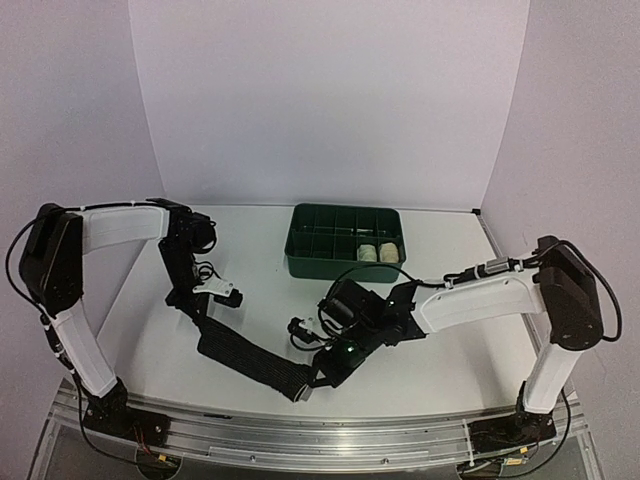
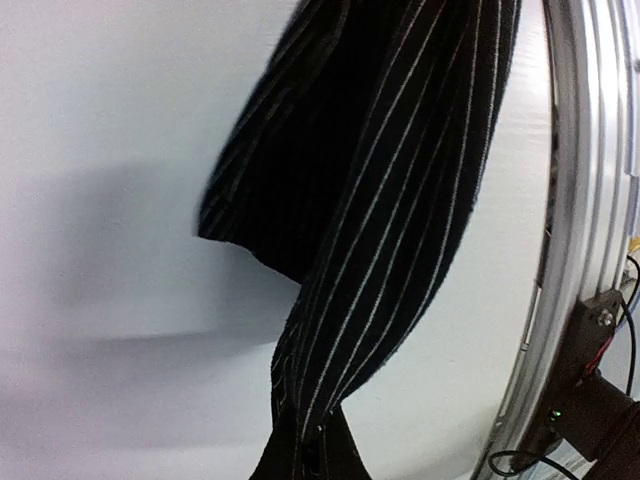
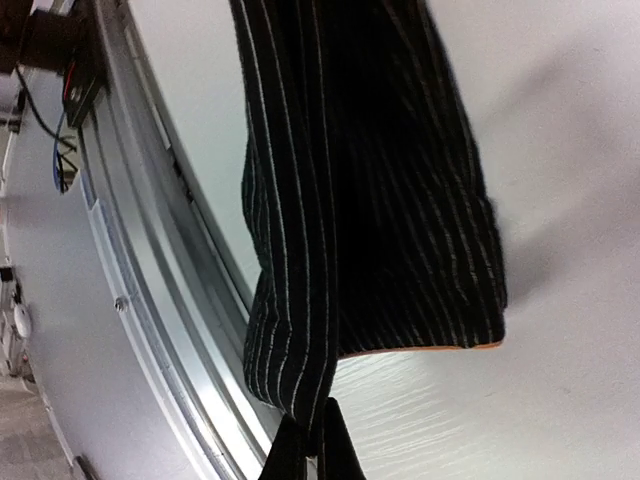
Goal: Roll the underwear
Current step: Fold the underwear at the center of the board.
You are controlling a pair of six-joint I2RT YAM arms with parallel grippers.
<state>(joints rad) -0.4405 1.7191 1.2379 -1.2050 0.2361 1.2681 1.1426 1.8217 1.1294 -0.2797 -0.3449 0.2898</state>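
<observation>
2 ends of the black pinstriped underwear (image 1: 255,360) tight in the left gripper (image 2: 312,452) and right gripper (image 3: 310,452).

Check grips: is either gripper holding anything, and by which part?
Both hold the black pinstriped underwear. The left gripper pinches its left end and the right gripper its right end, with the cloth spanning between them.

The underwear (image 1: 255,362) is black with thin pale pinstripes, perhaps orange-edged at one hem; the tray (image 1: 320,270) is dark green; its two rolls (image 1: 369,253) look cream.
</observation>
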